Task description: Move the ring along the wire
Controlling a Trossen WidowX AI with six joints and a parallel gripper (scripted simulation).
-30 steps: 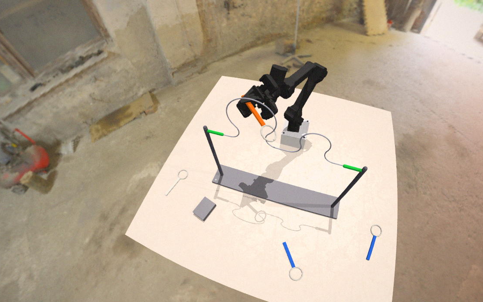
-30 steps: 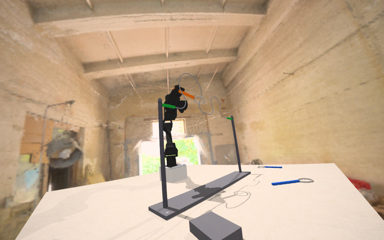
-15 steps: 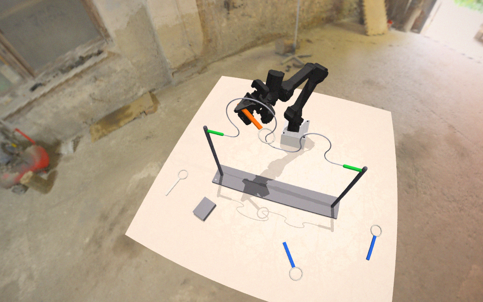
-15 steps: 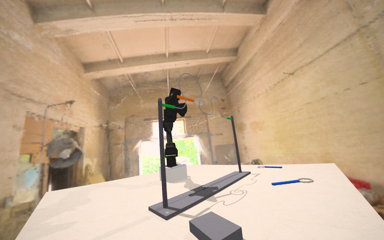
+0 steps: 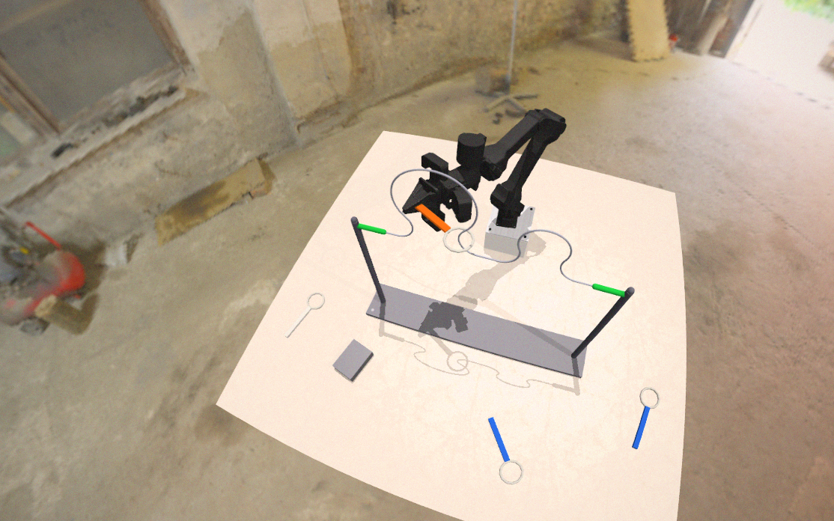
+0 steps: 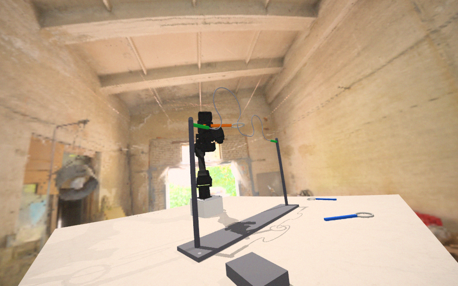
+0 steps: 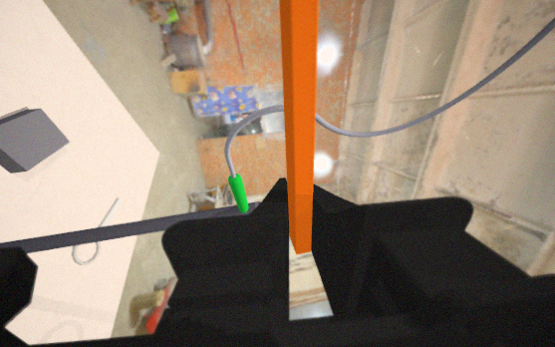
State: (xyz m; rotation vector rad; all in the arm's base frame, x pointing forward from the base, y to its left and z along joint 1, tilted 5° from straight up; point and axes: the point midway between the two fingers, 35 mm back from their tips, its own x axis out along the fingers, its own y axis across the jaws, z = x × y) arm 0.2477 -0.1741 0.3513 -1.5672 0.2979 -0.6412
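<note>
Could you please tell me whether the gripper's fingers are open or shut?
Shut: the wrist view shows the fingers closed on the orange handle.
</note>
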